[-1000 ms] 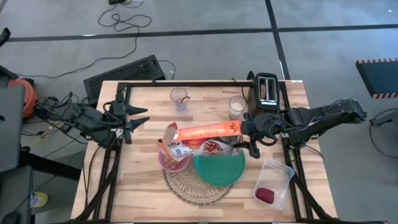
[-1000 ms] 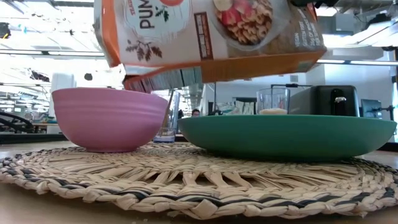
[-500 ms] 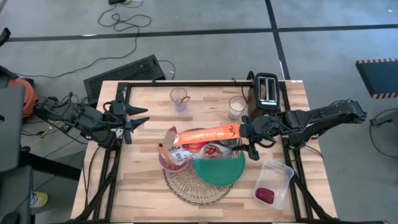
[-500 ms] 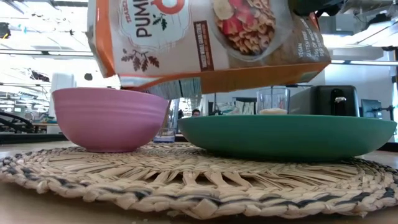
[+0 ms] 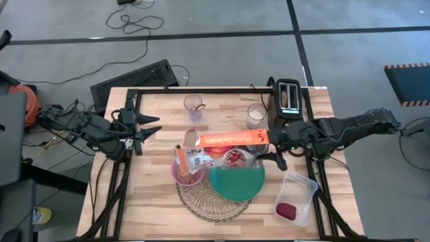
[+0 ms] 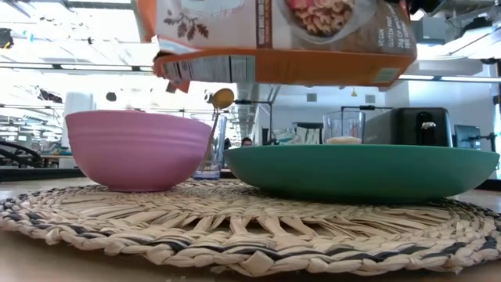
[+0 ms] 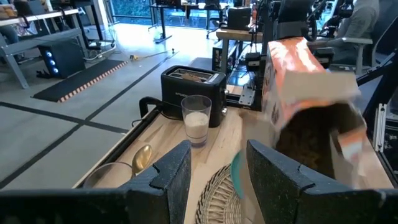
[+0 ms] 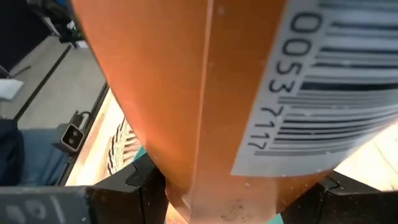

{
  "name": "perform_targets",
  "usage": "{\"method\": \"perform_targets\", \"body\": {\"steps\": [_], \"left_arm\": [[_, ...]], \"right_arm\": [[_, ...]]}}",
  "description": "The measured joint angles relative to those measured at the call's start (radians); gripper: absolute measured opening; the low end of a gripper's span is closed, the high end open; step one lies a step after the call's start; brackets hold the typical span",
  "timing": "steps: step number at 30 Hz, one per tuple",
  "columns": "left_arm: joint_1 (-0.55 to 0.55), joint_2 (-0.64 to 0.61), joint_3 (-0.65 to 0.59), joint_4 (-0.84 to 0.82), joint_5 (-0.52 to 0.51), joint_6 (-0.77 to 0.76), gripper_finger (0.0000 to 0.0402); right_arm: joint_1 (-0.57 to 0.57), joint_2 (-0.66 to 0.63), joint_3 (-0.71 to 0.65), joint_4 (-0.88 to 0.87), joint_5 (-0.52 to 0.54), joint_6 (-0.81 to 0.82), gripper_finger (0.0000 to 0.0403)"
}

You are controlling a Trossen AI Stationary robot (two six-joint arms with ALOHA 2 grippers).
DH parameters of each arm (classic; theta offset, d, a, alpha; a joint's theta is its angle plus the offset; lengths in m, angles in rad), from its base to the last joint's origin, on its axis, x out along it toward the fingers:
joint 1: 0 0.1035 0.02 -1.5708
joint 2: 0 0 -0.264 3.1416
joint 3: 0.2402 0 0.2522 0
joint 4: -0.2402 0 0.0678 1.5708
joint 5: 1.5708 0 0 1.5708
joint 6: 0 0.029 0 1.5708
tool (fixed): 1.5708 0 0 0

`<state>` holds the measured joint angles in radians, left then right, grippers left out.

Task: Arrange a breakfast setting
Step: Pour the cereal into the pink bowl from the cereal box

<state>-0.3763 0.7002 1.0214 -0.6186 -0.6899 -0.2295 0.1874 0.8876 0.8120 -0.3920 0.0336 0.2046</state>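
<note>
One cereal box (image 5: 230,140), clamped between the right gripper (image 5: 277,144) fingers over the pink bowl (image 5: 186,173), could spill if tipped; left gripper (image 5: 149,127) waits open.

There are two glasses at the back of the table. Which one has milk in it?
The glass right beside the black toaster holds the white milk. The other glass, farther from the toaster, has a gold spoon standing in it instead.
</note>
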Motion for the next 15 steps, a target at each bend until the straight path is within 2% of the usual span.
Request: {"method": "perform_targets", "body": {"steps": [15], "left_arm": [[0.0,0.0,0.0,0.008,-0.003,0.003,0.0142]], "right_arm": [[0.0,-0.065,-0.128,0.158,-0.001,0.015,0.0248]]}}
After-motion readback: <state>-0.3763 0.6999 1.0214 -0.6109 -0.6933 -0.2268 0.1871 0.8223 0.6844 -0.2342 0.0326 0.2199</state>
